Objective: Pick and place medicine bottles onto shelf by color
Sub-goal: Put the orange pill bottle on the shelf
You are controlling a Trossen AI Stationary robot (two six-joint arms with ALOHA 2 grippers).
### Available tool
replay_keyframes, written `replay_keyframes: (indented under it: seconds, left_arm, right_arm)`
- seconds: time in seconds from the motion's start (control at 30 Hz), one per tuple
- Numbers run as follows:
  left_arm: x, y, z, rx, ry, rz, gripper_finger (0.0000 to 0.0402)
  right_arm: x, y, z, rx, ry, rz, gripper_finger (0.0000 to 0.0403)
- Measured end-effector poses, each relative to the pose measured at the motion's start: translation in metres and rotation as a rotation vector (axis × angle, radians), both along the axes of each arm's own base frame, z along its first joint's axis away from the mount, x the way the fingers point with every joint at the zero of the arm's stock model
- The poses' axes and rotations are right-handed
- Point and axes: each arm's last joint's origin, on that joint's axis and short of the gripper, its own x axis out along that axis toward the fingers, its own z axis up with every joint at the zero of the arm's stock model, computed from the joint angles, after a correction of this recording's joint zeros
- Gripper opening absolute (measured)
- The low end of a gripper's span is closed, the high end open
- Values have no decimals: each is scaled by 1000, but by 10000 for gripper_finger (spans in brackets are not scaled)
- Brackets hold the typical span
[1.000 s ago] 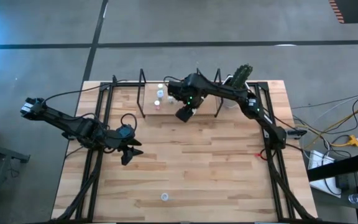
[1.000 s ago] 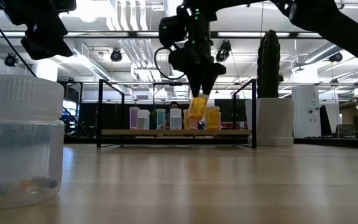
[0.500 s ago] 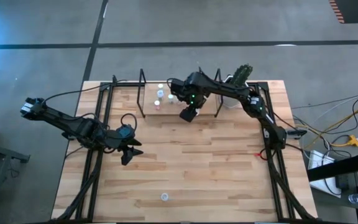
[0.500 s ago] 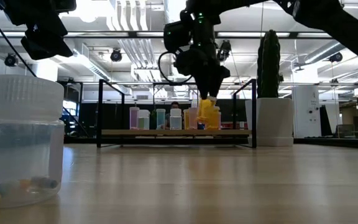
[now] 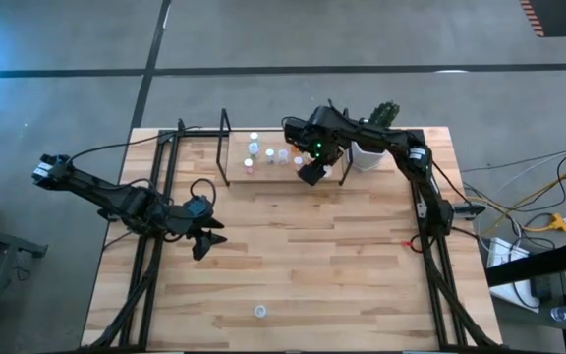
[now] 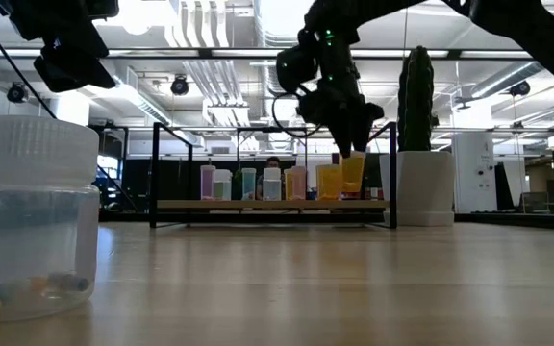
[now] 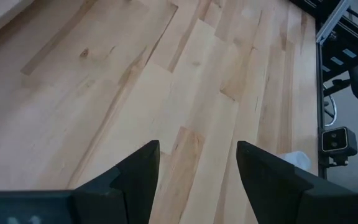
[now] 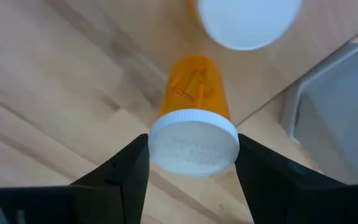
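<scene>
My right gripper (image 5: 311,173) (image 6: 346,144) (image 8: 193,148) hangs over the right end of the shelf (image 6: 272,205) (image 5: 283,162) and is shut on an orange medicine bottle (image 6: 352,174). Several white-capped bottles stand in a row on the shelf board: pale ones (image 6: 223,185), a pinkish one (image 6: 296,183) and an orange one (image 6: 328,182). One clear bottle (image 5: 259,312) (image 6: 32,231) stands on its base near the table's near edge. My left gripper (image 5: 204,242) (image 7: 197,149) is open above bare table at the left. My right gripper pinches the orange bottle by its white cap (image 8: 194,142), one finger (image 8: 135,163) on each side. The fingers come from above, pointing down. The orange body (image 8: 194,81) hangs below them, about upright, just above the shelf board beside the other orange bottle.
A white pot (image 6: 426,188) (image 5: 366,154) with a tall cactus (image 6: 415,96) stands just right of the shelf, close to my right gripper. Black wire uprights (image 6: 393,173) (image 5: 226,147) close the shelf's ends. Bare wooden tabletop (image 5: 312,265) lies between the shelf and the near bottle.
My right gripper has carried the orange bottle toward the table's right along the shelf and slightly toward the far edge, from in front of the pinkish bottle to beyond the orange one. It has stayed shut on the cap.
</scene>
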Motion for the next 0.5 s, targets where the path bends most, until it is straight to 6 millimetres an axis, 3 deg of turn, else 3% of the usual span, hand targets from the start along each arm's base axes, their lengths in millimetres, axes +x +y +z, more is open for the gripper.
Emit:
replay_keyframes:
  seconds: [0.5]
  left_arm:
    - [0,0,0,-1,-2,0,197]
  right_arm:
    - [-9,-15,-10,-40,58,-3,196]
